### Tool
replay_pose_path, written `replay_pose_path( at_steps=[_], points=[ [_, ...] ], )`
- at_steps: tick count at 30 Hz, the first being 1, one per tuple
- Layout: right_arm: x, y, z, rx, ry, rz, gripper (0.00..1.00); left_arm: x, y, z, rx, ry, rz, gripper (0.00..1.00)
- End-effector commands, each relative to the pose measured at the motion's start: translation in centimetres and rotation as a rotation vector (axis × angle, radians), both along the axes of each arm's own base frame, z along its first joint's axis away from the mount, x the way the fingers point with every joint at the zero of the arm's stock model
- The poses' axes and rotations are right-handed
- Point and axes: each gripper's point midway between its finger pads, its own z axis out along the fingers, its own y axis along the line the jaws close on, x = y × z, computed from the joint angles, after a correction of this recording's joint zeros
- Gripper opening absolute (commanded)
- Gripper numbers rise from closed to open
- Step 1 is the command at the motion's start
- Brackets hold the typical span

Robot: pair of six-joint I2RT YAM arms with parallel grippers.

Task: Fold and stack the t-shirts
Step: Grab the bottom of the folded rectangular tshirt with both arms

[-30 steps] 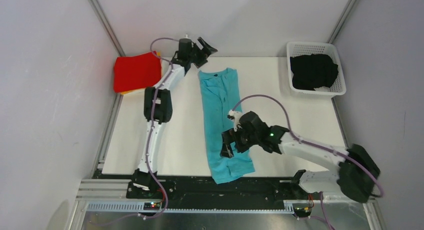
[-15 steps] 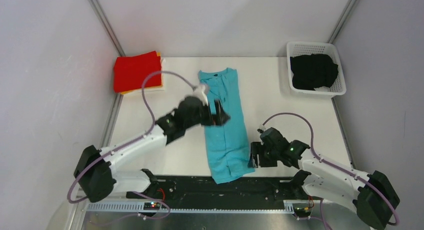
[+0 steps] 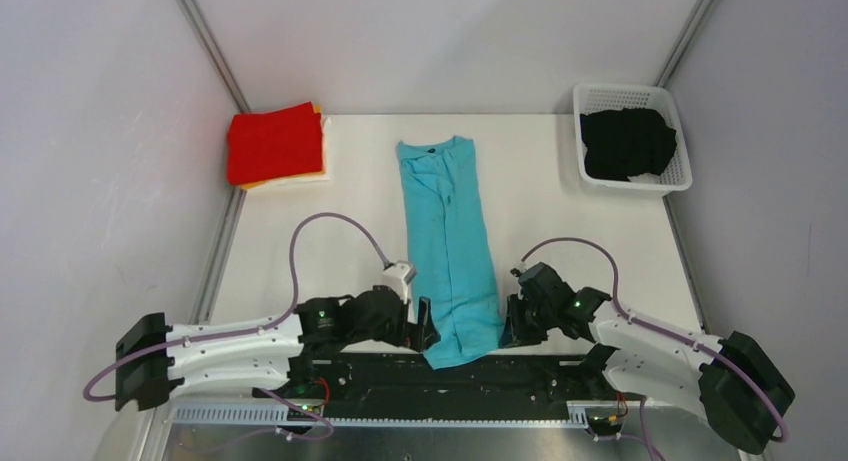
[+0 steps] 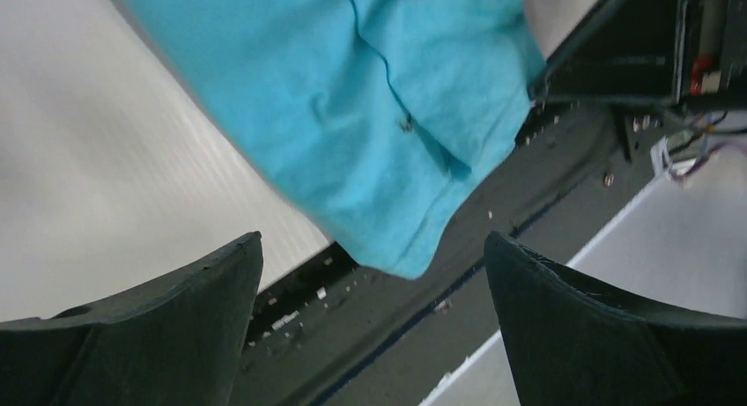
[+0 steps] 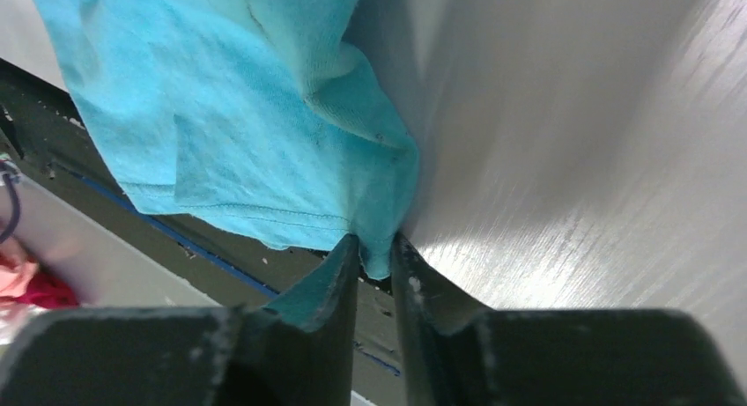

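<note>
A turquoise-blue t-shirt (image 3: 450, 246) lies folded into a long strip down the middle of the table, collar far, hem hanging over the near edge. My right gripper (image 3: 508, 323) (image 5: 376, 247) is shut on the hem's near right corner (image 5: 380, 247), the cloth pinched between its fingers. My left gripper (image 3: 424, 326) (image 4: 373, 256) stands open at the hem's near left corner (image 4: 401, 252), which lies just ahead of its spread fingers and untouched. A folded red t-shirt (image 3: 273, 142) tops a stack at the far left. A black t-shirt (image 3: 626, 142) lies in the basket.
The white lattice basket (image 3: 682, 173) stands at the far right corner. Orange and white layers (image 3: 300, 179) show under the red shirt. The black base rail (image 3: 440, 373) runs along the table's near edge, right under both grippers.
The left arm swung from the far left down to the near edge beside the hem. The right gripper moved to the hem's right corner and closed on it.
</note>
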Motion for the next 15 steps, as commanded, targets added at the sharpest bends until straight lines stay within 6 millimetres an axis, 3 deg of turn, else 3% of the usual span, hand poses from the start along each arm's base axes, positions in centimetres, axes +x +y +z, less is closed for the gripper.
replay_pose_path(
  at_steps=[1, 5, 11, 15],
  points=[
    [-0.9, 0.2, -0.5, 0.038, 0.044, -0.026, 0.16, -3.0, -0.6, -1.3, 0.018, 0.079, -0.045, 1.00],
    [-0.4, 0.8, 0.3, 0.082, 0.027, -0.047, 0.11, -3.8, -1.1, -2.9, 0.081, 0.117, -0.050, 0.98],
    [-0.7, 0.8, 0.2, 0.082, 0.054, -0.053, 0.09, -6.0, -3.2, -4.0, 0.149, 0.167, -0.135, 0.83],
    [-0.7, 1.0, 0.1, 0.086, 0.064, -0.046, 0.08, -7.0, -3.5, -5.3, 0.182, 0.220, -0.130, 0.66]
  ],
)
